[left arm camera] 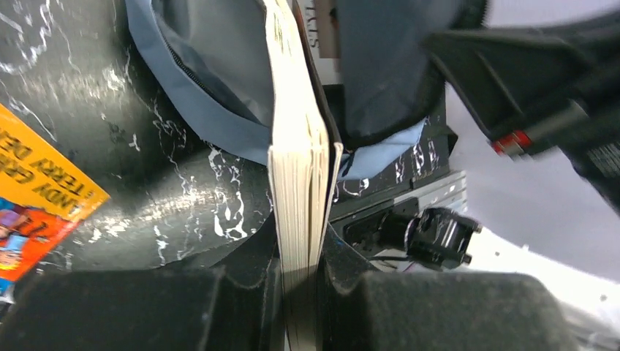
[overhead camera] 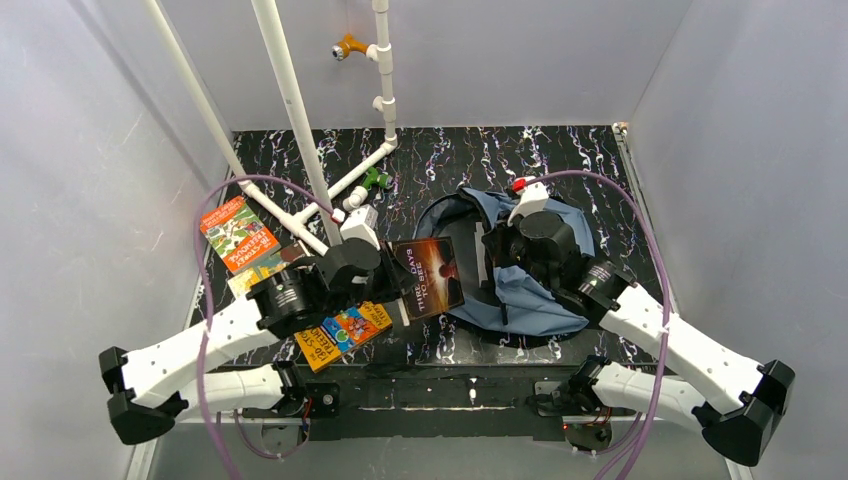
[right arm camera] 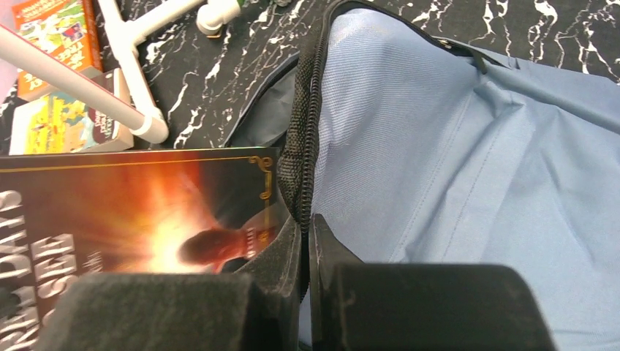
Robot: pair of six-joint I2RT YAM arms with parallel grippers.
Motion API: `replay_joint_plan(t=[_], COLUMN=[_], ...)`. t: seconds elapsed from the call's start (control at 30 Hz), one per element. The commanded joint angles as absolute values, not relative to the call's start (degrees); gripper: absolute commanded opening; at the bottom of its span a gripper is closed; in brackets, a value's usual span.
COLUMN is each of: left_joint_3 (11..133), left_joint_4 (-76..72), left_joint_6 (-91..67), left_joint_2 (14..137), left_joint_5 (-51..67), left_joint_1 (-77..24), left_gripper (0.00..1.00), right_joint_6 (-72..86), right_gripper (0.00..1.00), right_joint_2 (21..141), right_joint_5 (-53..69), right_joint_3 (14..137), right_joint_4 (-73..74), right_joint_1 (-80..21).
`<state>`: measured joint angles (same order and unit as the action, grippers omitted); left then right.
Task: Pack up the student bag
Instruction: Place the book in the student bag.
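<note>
The dusty-blue student bag (overhead camera: 530, 300) lies right of centre with its mouth open toward the left. My right gripper (overhead camera: 497, 243) is shut on the bag's black zipper edge (right arm camera: 300, 153) and holds the flap up. My left gripper (overhead camera: 398, 292) is shut on a dark book with an orange glow on its cover (overhead camera: 428, 276), held by its edge at the bag's mouth. In the left wrist view the book's cream page block (left arm camera: 298, 190) stands between my fingers, its far end inside the blue opening (left arm camera: 212, 117). The right wrist view shows the cover (right arm camera: 131, 219) beside the zipper.
An orange book (overhead camera: 238, 232) and a second book under it lie at the left. Another orange book (overhead camera: 345, 335) lies under my left arm. A white pipe frame (overhead camera: 300, 130) crosses the back left, with a green fitting (overhead camera: 377, 180). The table's front edge (overhead camera: 470, 385) is near.
</note>
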<state>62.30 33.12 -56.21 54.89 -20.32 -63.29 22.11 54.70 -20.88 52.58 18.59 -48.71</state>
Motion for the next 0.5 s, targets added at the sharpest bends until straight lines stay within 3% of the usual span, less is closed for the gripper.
replay_joint_plan(t=[0.0,0.47], left_joint_3=[58.2,65.9], left_joint_4=[18.0,13.4], left_joint_6=[-67.9,-64.9], left_joint_2=[55.1,67.0], left_joint_5=[-8.8,3.0], left_joint_1=[-56.4,-50.7], left_gripper=[0.0,0.0], right_joint_6=[22.9,23.9], right_gripper=[0.01,0.01], right_joint_2=[52.0,49.6], right_joint_5=[-17.8,-17.4], right_joint_3=[52.0,51.3], right_joint_4=[11.7,12.3], right_joint_1=[-48.6,-48.6])
